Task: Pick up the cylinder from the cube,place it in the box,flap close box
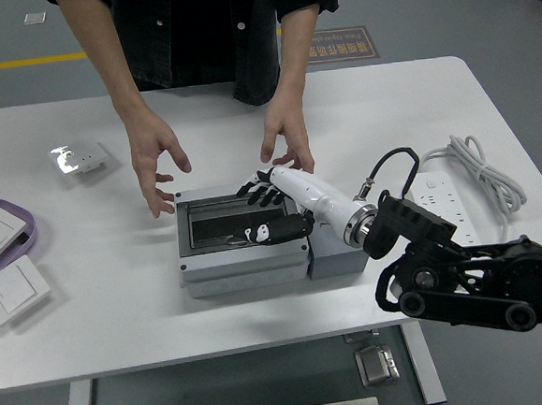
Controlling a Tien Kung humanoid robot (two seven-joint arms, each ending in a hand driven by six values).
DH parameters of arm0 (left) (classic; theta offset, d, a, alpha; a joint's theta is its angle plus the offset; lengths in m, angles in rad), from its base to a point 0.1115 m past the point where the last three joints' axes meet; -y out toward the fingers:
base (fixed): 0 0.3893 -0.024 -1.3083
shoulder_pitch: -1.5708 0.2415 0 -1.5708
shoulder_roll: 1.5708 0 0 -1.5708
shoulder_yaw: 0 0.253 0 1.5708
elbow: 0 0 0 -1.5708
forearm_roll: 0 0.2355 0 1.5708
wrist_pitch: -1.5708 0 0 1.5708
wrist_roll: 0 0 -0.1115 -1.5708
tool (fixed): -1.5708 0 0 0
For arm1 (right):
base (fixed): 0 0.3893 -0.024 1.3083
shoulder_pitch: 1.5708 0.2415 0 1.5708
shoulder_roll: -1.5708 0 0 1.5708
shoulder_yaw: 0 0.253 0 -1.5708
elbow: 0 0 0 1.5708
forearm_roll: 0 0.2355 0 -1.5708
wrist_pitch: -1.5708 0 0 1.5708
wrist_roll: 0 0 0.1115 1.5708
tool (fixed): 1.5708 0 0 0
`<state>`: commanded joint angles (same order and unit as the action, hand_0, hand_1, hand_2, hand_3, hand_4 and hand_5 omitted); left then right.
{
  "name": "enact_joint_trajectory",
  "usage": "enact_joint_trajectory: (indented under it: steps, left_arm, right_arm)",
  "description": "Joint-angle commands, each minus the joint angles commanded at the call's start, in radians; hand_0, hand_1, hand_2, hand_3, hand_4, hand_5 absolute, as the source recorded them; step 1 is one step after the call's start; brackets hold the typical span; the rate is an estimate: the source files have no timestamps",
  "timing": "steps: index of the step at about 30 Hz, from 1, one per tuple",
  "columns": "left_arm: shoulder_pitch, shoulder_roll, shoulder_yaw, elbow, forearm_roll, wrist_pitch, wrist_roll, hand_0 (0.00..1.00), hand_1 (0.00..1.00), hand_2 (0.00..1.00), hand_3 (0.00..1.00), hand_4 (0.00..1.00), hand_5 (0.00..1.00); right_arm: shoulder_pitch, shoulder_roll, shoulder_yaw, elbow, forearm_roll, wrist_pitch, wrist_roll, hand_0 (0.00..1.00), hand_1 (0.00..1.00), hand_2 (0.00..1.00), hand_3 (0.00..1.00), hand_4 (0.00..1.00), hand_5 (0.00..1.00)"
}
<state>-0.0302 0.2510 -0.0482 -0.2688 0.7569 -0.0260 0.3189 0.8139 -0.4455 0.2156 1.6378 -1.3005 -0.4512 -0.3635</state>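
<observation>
The grey box (243, 261) stands at the middle of the table with its clear lid (226, 225) lying flat on top. My right hand (270, 207) rests on the lid with its fingers spread, holding nothing. The grey cube (336, 258) stands against the box's right side, mostly hidden under my right wrist. The cylinder is not visible. My left arm is out of view. A person at the far side holds both hands (155, 160) (285, 145) open just above the table behind the box, touching nothing.
A white power strip (435, 204) with a coiled cable (480, 172) lies at the right. Wall switches lie at the left: one on a purple tray (20, 232), one (13, 290) near the front, one (80, 159) further back.
</observation>
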Motion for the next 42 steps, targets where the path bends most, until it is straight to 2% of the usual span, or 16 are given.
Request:
enact_joint_trajectory:
  steps: [1, 2, 7, 12, 15, 18, 22, 26, 31, 38, 42]
  left_arm:
    - [0.0, 0.0, 0.001, 0.0, -0.001, 0.001, -0.001, 0.617, 0.625, 0.556, 0.617, 0.682, 0.333]
    - [0.0, 0.0, 0.002, 0.0, -0.002, 0.001, -0.001, 0.617, 0.625, 0.556, 0.618, 0.683, 0.331]
    - [0.003, 0.001, -0.003, 0.001, 0.004, -0.001, 0.001, 0.617, 0.625, 0.556, 0.618, 0.683, 0.331]
    - [0.011, 0.003, 0.007, 0.003, -0.007, 0.001, -0.003, 0.617, 0.625, 0.556, 0.618, 0.684, 0.332]
    - [0.014, 0.006, 0.014, 0.004, -0.014, 0.004, -0.006, 0.617, 0.625, 0.556, 0.618, 0.684, 0.331]
    - [0.016, 0.009, 0.019, 0.005, -0.02, 0.005, -0.008, 0.617, 0.625, 0.556, 0.618, 0.684, 0.331]
    - [0.019, 0.009, 0.023, 0.004, -0.027, 0.005, -0.008, 0.617, 0.625, 0.556, 0.618, 0.683, 0.328]
    - [0.024, 0.012, 0.028, 0.003, -0.037, 0.005, -0.009, 0.617, 0.625, 0.556, 0.617, 0.683, 0.327]
    - [0.025, 0.02, 0.042, 0.001, -0.053, 0.006, -0.013, 0.617, 0.625, 0.556, 0.617, 0.683, 0.327]
    - [0.021, 0.031, 0.048, -0.004, -0.057, 0.009, -0.019, 0.618, 0.625, 0.557, 0.619, 0.684, 0.326]
    - [0.024, 0.03, 0.048, -0.004, -0.06, 0.009, -0.02, 0.618, 0.625, 0.557, 0.619, 0.684, 0.326]
  right_arm:
    - [-0.004, -0.002, 0.008, 0.001, 0.001, -0.002, 0.002, 0.616, 0.615, 0.651, 0.685, 0.843, 0.421]
    - [-0.008, -0.005, 0.018, 0.003, 0.001, -0.004, 0.004, 0.606, 0.616, 0.651, 0.677, 0.788, 0.408]
    - [-0.038, -0.038, 0.111, 0.024, -0.02, -0.003, 0.005, 0.606, 0.616, 0.651, 0.677, 0.788, 0.408]
    - [-0.126, -0.086, 0.256, 0.066, -0.054, -0.011, 0.028, 0.592, 0.614, 0.649, 0.672, 0.765, 0.411]
    - [-0.188, -0.095, 0.35, 0.086, -0.064, -0.024, 0.067, 0.595, 0.61, 0.647, 0.669, 0.78, 0.417]
    - [-0.265, -0.081, 0.462, 0.09, -0.054, -0.049, 0.127, 0.595, 0.61, 0.647, 0.669, 0.78, 0.417]
    - [-0.388, -0.046, 0.628, 0.064, 0.012, -0.079, 0.221, 0.589, 0.605, 0.642, 0.661, 0.766, 0.399]
    - [-0.497, -0.025, 0.775, 0.033, 0.088, -0.089, 0.306, 0.581, 0.601, 0.635, 0.649, 0.753, 0.404]
    - [-0.6, -0.018, 0.921, -0.007, 0.166, -0.087, 0.39, 0.581, 0.601, 0.635, 0.649, 0.753, 0.404]
    - [-0.649, -0.002, 1.085, -0.049, 0.257, -0.084, 0.473, 0.594, 0.612, 0.634, 0.636, 0.732, 0.394]
    - [-0.661, 0.002, 1.124, -0.062, 0.312, -0.073, 0.517, 0.594, 0.612, 0.634, 0.636, 0.732, 0.394]
